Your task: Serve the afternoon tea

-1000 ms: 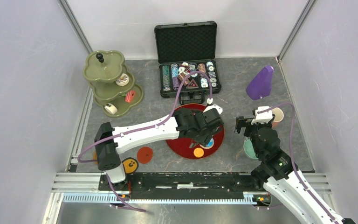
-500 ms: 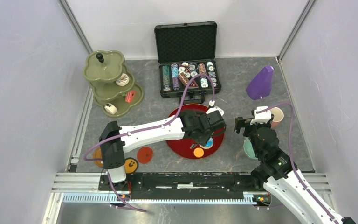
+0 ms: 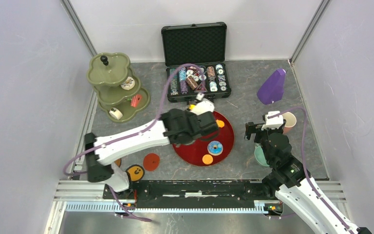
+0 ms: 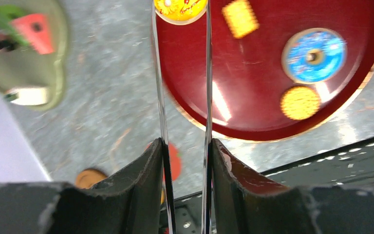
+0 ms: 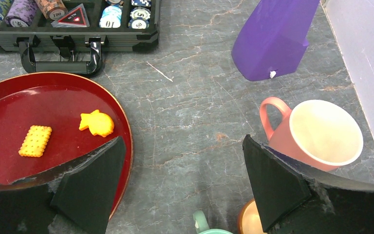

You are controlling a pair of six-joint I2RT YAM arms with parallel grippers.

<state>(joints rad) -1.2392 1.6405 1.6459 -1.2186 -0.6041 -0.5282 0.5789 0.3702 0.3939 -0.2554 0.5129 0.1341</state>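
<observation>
The surface (image 3: 253,83) is a grey stone-pattern sheet with pale veins. Three plain, pale walls with a faint lavender tint enclose it: the back wall (image 3: 253,24) along its far edge, and the left wall (image 3: 24,97) and right wall (image 3: 355,97) along its sides. One slanted aluminium post stands at each far corner of the surface: left post (image 3: 79,27), right post (image 3: 310,30). An aluminium rail (image 3: 78,187) runs along its near edge, with a ribbed strip (image 3: 175,207) just beyond that rail. Lighting is even and diffuse; shadows on the surface are soft.
</observation>
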